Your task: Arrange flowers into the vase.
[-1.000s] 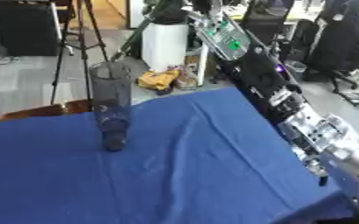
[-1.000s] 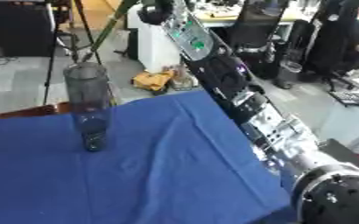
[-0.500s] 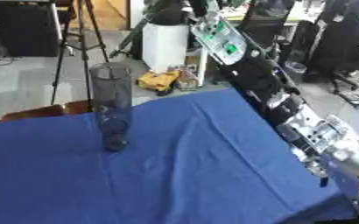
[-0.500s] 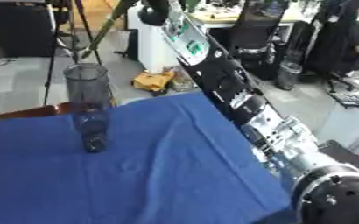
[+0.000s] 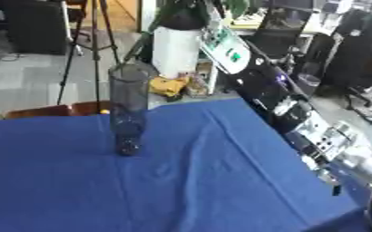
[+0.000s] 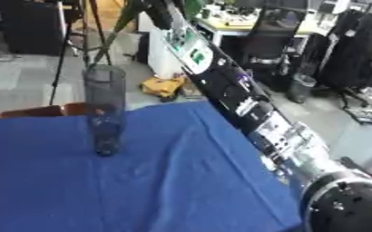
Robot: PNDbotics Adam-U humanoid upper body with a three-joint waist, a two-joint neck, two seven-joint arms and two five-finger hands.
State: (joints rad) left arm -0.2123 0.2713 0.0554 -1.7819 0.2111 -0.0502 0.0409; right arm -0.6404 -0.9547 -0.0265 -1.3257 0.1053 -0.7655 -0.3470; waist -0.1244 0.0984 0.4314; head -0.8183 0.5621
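Observation:
A tall dark glass vase (image 5: 129, 108) stands upright on the blue cloth (image 5: 181, 190) covering the table, left of centre. My right arm rises from the lower right corner to the top of the picture. There my right hand (image 5: 181, 16) is shut on a green flower stem (image 6: 114, 38). The stem slants down and left from the hand, and its lower end is at the vase's mouth. The flower's head is hidden at the top edge. My left hand shows in neither view.
Beyond the table's far edge are a tripod (image 5: 94, 41), a white cylinder (image 5: 177, 52), a yellow thing on the floor (image 5: 173, 86) and a black office chair (image 6: 268, 41). A brown chair back (image 5: 54, 110) sits against the far left edge.
My right arm has dipped a little, bringing the stem down towards the vase's mouth. The vase has stayed where it was.

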